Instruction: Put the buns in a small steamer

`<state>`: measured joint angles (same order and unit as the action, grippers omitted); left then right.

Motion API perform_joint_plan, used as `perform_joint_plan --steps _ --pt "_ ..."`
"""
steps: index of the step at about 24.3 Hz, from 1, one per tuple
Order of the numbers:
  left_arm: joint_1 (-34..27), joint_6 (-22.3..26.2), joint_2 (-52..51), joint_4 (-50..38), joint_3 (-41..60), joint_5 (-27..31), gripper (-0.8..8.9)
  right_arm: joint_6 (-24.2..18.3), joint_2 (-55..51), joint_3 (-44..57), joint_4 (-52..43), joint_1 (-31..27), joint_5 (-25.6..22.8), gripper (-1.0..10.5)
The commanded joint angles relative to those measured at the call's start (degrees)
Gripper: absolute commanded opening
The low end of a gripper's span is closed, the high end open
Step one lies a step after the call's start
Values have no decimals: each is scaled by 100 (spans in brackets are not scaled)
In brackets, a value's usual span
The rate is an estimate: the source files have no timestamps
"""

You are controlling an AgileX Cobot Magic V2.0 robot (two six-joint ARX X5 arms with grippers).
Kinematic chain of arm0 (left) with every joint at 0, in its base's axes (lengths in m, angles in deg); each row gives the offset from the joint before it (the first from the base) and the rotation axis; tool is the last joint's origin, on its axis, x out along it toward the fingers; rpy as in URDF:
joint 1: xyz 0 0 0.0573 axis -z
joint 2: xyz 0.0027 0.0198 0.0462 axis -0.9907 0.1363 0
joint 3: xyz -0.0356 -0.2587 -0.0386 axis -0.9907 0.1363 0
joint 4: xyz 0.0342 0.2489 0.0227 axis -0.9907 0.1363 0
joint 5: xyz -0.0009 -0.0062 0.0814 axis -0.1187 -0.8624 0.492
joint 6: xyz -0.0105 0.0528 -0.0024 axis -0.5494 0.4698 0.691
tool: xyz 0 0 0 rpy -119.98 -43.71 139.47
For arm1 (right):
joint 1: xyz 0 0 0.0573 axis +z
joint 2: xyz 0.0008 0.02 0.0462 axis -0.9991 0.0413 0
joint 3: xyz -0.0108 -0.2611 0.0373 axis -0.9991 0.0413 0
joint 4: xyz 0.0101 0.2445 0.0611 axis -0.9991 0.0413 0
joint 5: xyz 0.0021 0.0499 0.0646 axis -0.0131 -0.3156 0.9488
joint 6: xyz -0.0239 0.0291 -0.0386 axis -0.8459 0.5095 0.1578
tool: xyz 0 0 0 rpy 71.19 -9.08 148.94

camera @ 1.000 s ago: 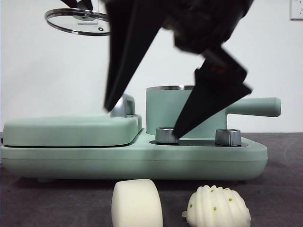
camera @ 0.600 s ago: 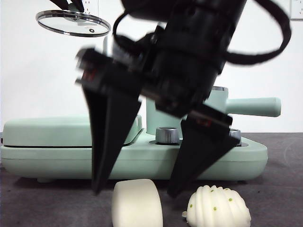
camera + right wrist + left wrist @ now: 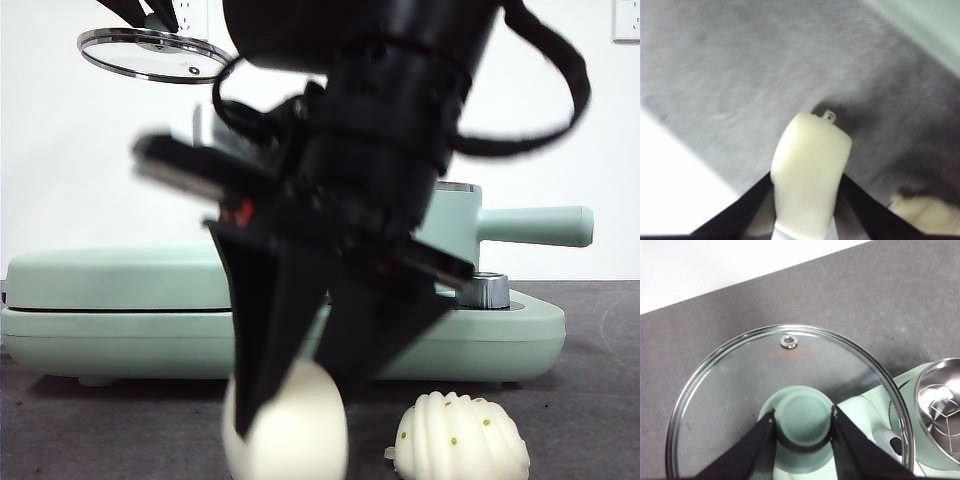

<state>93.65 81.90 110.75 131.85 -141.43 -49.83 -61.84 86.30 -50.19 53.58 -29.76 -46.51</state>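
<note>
Dark grey cloth covers the bench (image 3: 590, 420) beneath a plain white wall, where a long mint-green cooking appliance base (image 3: 500, 335) sits across the middle of the front view. On that base's right end stands the small mint-green cylindrical steamer pot (image 3: 455, 225) with its steel rim and straight side handle, a steel knob just in front of it; a flat mint-green griddle lid (image 3: 110, 275) covers the left end. The right gripper (image 3: 290, 390) reaches steeply down from above at the front of the bench, big, dark and somewhat blurred by motion, with a black cable looping beside its wrist. Its two black jaws are pinched on the sides of the smooth, rounded cream-white bun (image 3: 300, 430), and the right wrist view shows that same bun (image 3: 810, 170) clamped between them over the grey cloth. The front view does not show whether the bun touches the cloth. Just beside it to the right, resting on the bench, lies the ridged, dome-shaped cream-white bun with small green specks (image 3: 460, 440), apart from the jaws. The left gripper (image 3: 802, 422) holds high at the upper left, its jaws closed around the green knob of the round glass lid (image 3: 740, 390) with a steel rim; the lid (image 3: 150, 52) hangs tilted in the air, well above the griddle lid. From the left wrist view the open pot (image 3: 940, 405) shows a steel rack inside.
</note>
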Motion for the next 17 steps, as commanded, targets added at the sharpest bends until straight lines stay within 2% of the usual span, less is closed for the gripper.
perform_joint_plan --steps 1,4,8,11,17 --pt "13 37 76 -170 -179 -61 8 -367 79 -625 490 -94 96 136" --pt "13 35 76 -184 -179 -61 8 -756 79 -1635 1539 -459 85 136" --pt "15 33 87 -192 -179 -61 8 -1386 90 -3045 2385 -1161 -341 109" --pt "15 9 87 -192 -179 -61 8 -1615 240 -3816 2634 -1591 -505 104" --pt "15 -50 87 -188 -179 -61 8 -1895 927 -4977 2889 -2251 -498 104"
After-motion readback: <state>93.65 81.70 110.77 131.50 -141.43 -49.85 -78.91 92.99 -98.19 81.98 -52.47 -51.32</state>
